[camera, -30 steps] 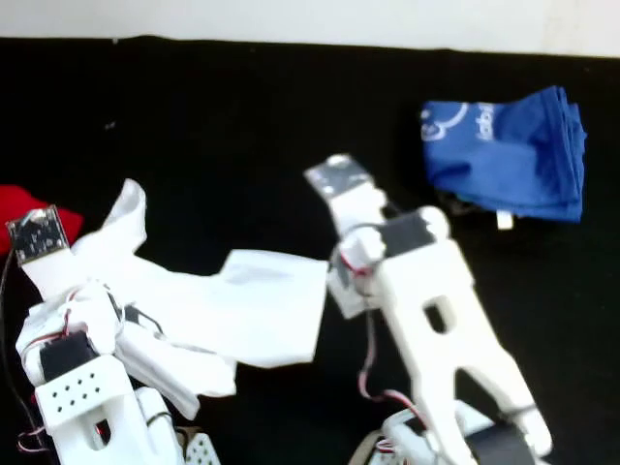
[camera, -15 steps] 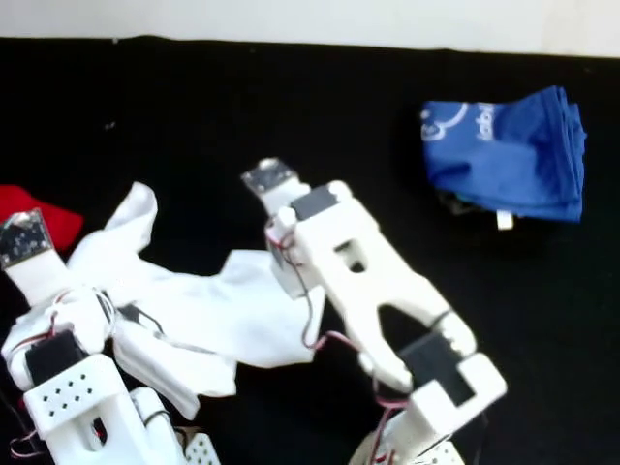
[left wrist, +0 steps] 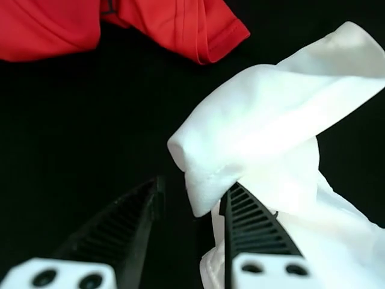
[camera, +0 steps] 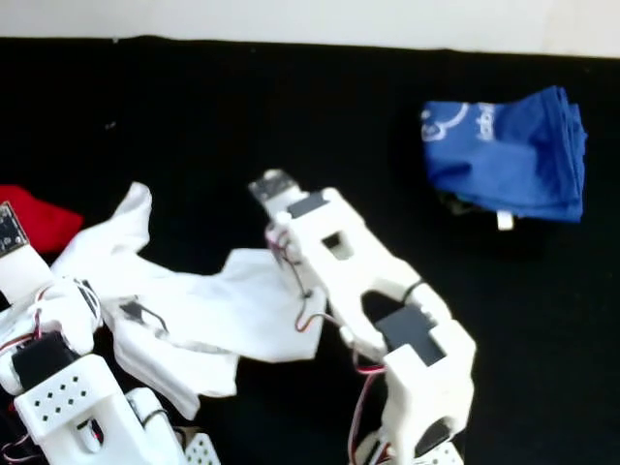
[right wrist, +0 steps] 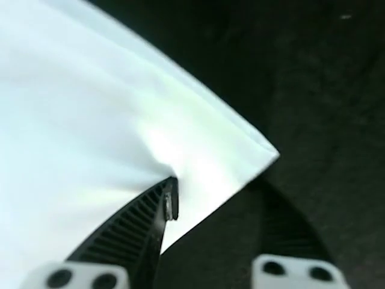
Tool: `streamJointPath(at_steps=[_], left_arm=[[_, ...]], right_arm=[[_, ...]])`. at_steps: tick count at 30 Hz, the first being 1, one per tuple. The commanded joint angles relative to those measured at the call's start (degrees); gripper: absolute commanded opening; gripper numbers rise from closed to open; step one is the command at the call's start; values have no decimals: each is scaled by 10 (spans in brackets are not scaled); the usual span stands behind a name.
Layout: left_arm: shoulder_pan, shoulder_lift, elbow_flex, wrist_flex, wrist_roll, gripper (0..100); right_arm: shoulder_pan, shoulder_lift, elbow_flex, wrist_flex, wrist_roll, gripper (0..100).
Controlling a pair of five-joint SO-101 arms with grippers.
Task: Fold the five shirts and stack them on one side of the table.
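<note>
Swinging in from the blue shirt's side, the right arm [camera: 358, 281] has crossed over the desk [camera: 194, 116] to the near corner of the white shirt [camera: 223, 310], its elbow folding down low; the left arm [camera: 48, 339] has slid outward toward the red shirt [camera: 39, 218].

Right jaws stand open and hold nothing. The white shirt's corner [right wrist: 228, 162] lies in the gap between them, one ribbed finger [right wrist: 150, 223] resting on top of the cloth and the other out over bare desk.

Left jaws are also parted, about half open, and empty. A rolled sleeve of the white shirt [left wrist: 271, 120] hangs just ahead of them, its hem dipping into the gap close to one finger [left wrist: 252, 223]. The red shirt [left wrist: 60, 24] lies well beyond the tips. The folded blue shirt [camera: 509, 165] sits far off to the side of the right jaws.

The step in hand looks like gripping the crumpled white shirt at two points to spread it. To do it well, each pair of jaws should probably drive further onto the fabric before closing, so the bite takes the hem rather than a thin edge that slips out. The sleeve is doubled over, so the left side risks pinching two layers; closing low on the hem alone would let it unroll when lifted.
</note>
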Motion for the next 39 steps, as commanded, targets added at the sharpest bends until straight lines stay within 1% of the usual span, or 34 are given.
streamJointPath(at_steps=[1, 4, 7, 13, 15, 18, 24, 29, 32, 34, 36, 39], left_arm=[[14, -1, -19, 3, 6, 161], [14, -1, -19, 3, 6, 161], [13, -1, -18, 6, 7, 161], [15, -1, -19, 47, 8, 161], [16, -1, -22, 59, 31, 161], [45, 0, -24, 84, 66, 163], [105, 0, -61, 90, 127, 164], [153, 7, -130, 120, 143, 164], [164, 65, -172, 129, 163, 164], [167, 140, -215, 130, 181, 164], [186, 240, -279, 141, 200, 164], [242, 402, -421, 209, 220, 164]], right_arm=[[-7, 1, -27, -14, -1, 112], [-1, 0, -41, -12, -2, 94], [12, 0, -55, -12, -2, 6], [65, -1, -102, 32, 0, 5], [95, -9, -129, 58, 1, 5], [137, -51, -167, 98, 4, 5], [219, -198, -268, 173, 96, 5], [270, -266, -359, 199, 151, 5], [291, -280, -409, 199, 159, 5], [298, -285, -431, 201, 166, 5], [301, -282, -447, 224, 176, 5], [301, -282, -450, 247, 191, 5]])
